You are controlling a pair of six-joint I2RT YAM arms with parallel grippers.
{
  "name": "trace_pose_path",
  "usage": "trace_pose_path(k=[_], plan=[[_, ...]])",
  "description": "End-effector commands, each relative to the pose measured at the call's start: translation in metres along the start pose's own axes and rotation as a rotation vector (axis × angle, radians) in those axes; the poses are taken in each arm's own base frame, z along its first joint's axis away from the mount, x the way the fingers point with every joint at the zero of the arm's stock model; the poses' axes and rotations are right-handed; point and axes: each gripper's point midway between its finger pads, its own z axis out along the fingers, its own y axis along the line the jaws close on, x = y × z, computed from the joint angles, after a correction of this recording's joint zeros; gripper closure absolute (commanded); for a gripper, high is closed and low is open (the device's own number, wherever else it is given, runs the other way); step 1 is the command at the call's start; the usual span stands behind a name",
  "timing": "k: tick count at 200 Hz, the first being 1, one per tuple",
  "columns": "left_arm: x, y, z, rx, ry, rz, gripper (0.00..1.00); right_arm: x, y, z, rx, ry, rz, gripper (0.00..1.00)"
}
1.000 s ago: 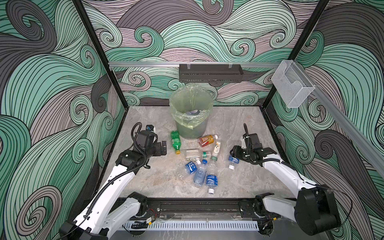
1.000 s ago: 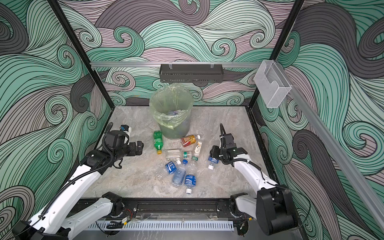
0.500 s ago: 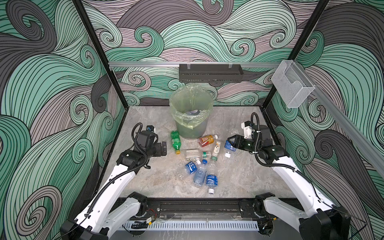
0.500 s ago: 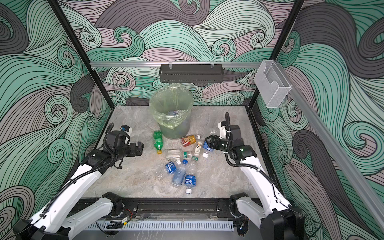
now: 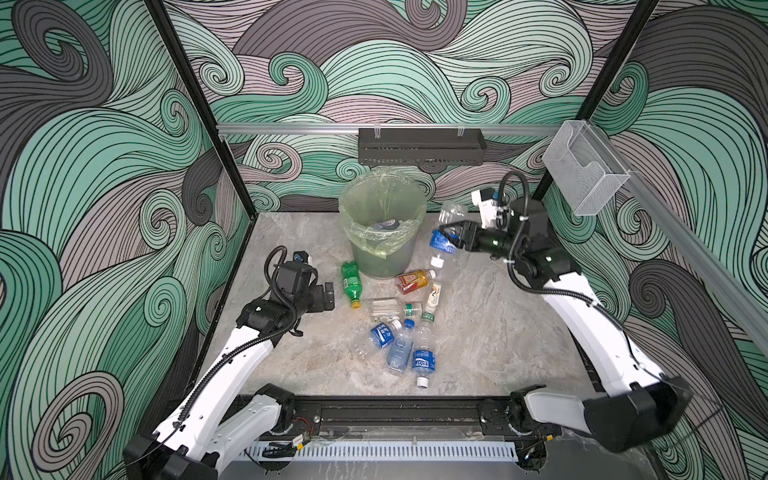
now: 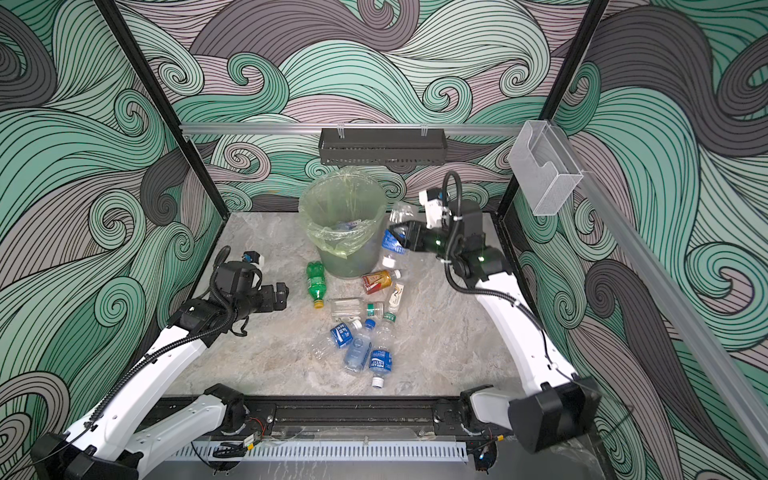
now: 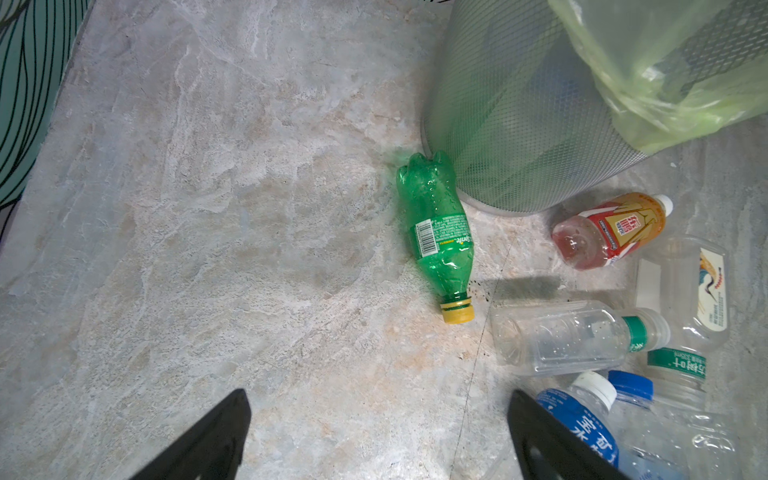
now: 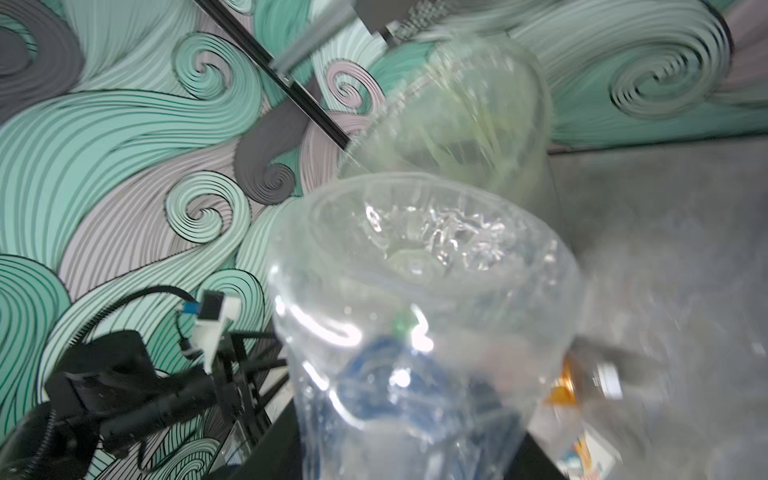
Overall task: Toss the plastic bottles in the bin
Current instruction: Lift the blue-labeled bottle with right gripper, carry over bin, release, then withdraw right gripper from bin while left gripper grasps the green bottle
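Top views both show a marble table (image 5: 498, 332) w/ the bin (image 5: 386, 259) at far centre, its liner bag (image 5: 365, 232) folded over the rim, at least one bottle (image 5: 384, 225) already inside. Right arm reaches in from the right; the right gripper (image 5: 451, 236) has its jaws pinched narrow on the held bottle (image 5: 439, 246), a clear one w/ blue label, gripped approx mid-body, cap end down, base up. That bottle hangs in the air just right of the bin's rim, not yet over the opening. Left gripper (image 5: 329, 296) sits low at left w/ jaws wide & empty, just left of the green bottle (image 5: 350, 284), which lies against the bin's near-left foot. On the table near the bin: the amber bottle (image 5: 413, 280), then a cluster of clear bottles (image 5: 399, 345) towards the near side, so most of the job prob. remains. Risks: letting go here would likely drop the bottle outside the bin, onto the amber one. Swinging left too low could snag the bag or knock the rim & tip the bin. Thin plastic may crush & slip in the grip. Right wrist view is blurred, so contact detail there is unclear.
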Motion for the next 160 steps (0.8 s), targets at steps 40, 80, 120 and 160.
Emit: trace_pose_path(k=[40, 80, 120, 160], plan=[[0.003, 0.0, -0.004, 0.02, -0.005, -0.083, 0.01, -0.075, 0.037, 0.1, -0.078, -0.071, -0.086, 0.14], [0.01, 0.002, -0.001, 0.021, -0.006, -0.086, 0.01, -0.054, 0.031, 0.065, -0.012, -0.084, -0.17, 0.05], [0.004, -0.01, 0.023, 0.046, 0.023, -0.105, 0.03, -0.006, 0.015, 0.017, 0.043, -0.075, -0.183, 0.0], [-0.001, -0.022, 0.053, 0.072, 0.047, -0.124, 0.04, 0.061, -0.015, -0.023, 0.136, -0.016, -0.148, 0.0]])
